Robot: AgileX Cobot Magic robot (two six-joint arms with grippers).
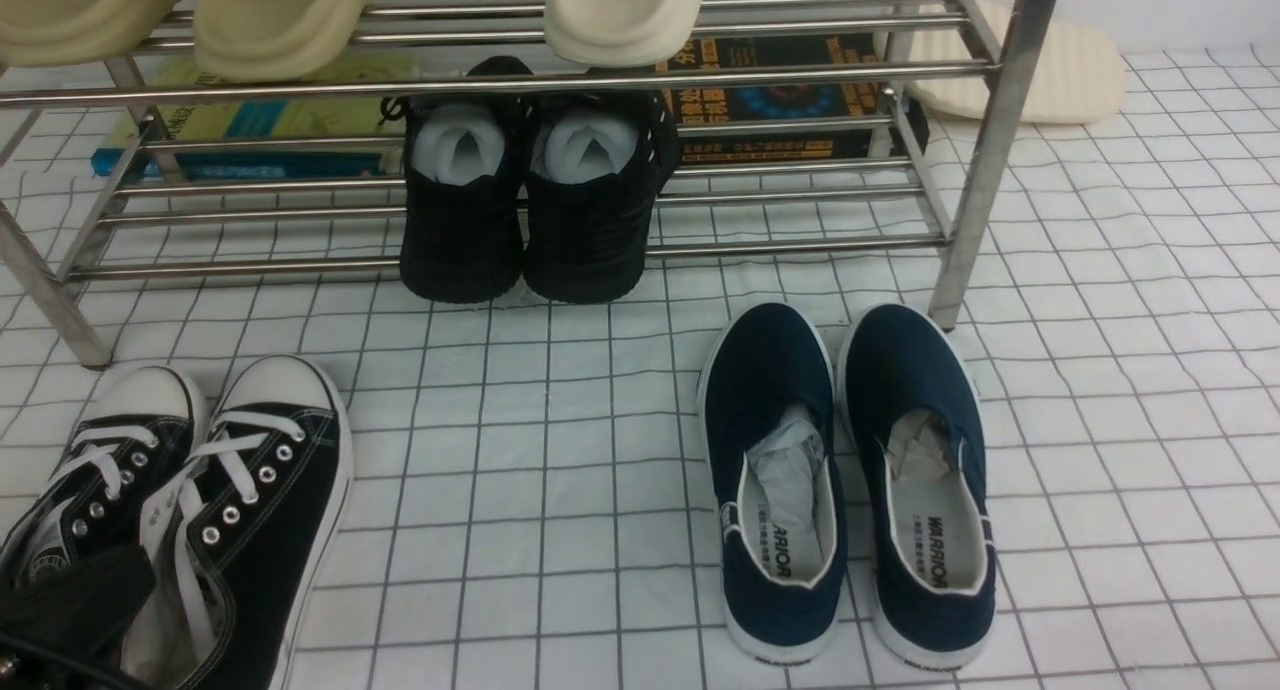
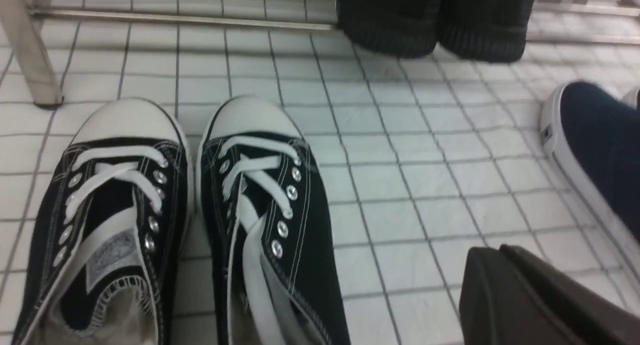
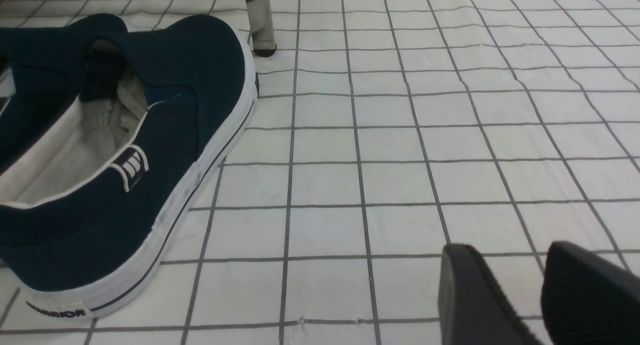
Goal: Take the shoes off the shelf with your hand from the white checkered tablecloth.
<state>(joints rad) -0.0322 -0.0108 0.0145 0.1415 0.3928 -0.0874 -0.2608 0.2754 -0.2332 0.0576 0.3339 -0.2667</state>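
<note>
Front view: black canvas sneakers [image 1: 190, 490] sit on the white checkered tablecloth [image 1: 560, 490] off the shelf [image 1: 620, 75], left fingers [image 2: 530, 295] closed, empty just beside them; right fingers [image 3: 480, 295] slightly apart, empty; next, probably the cream slipper [image 1: 620, 15].

Open tablecloth [image 1: 560, 490] lay between the black sneakers [image 1: 200, 490] and navy slip-ons [image 1: 850, 480]; the shelf [image 1: 990, 130] and black shoes [image 1: 530, 210] blocked the far side.
</note>
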